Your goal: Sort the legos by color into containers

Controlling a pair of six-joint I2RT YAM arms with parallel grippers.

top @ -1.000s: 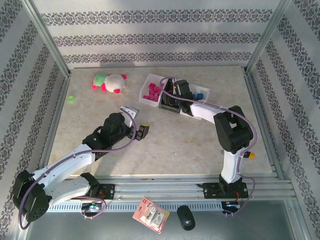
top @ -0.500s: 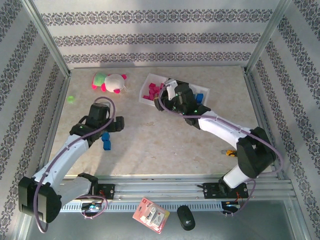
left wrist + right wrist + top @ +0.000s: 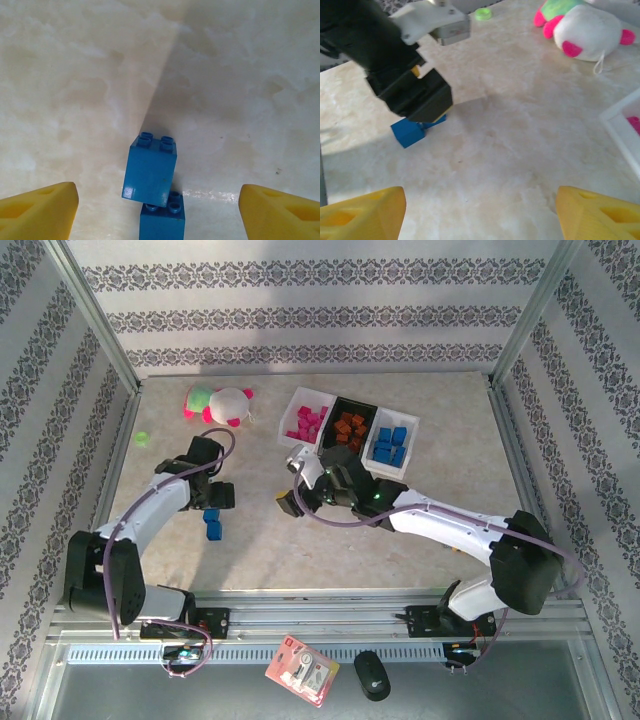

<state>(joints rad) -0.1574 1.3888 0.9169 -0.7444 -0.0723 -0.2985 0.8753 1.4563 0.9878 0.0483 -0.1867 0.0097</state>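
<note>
Change: left claw (image 3: 212, 500) now spread over blue legos (image 3: 150, 172), right claw (image 3: 290, 498) spread empty, off the containers (image 3: 303, 392).

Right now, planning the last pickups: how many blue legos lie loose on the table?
2: one blue lego beneath the left fingers, the other blue lego right beside it. More may be hidden.

The right pincer (image 3: 480, 215) has its two yellow fingertips (image 3: 365, 212) spread wide, with bare bench (image 3: 520, 150) between them. Beyond, the left pincer (image 3: 420, 102) hangs just over a blue lego (image 3: 407, 134), partly covering it. Farther off lies a pink-and-white plush toy (image 3: 587, 32), and a small green piece (image 3: 482, 13) sits near the bench's edge. A white container's (image 3: 620, 132) corner holds a pink lego (image 3: 634, 124).
</note>
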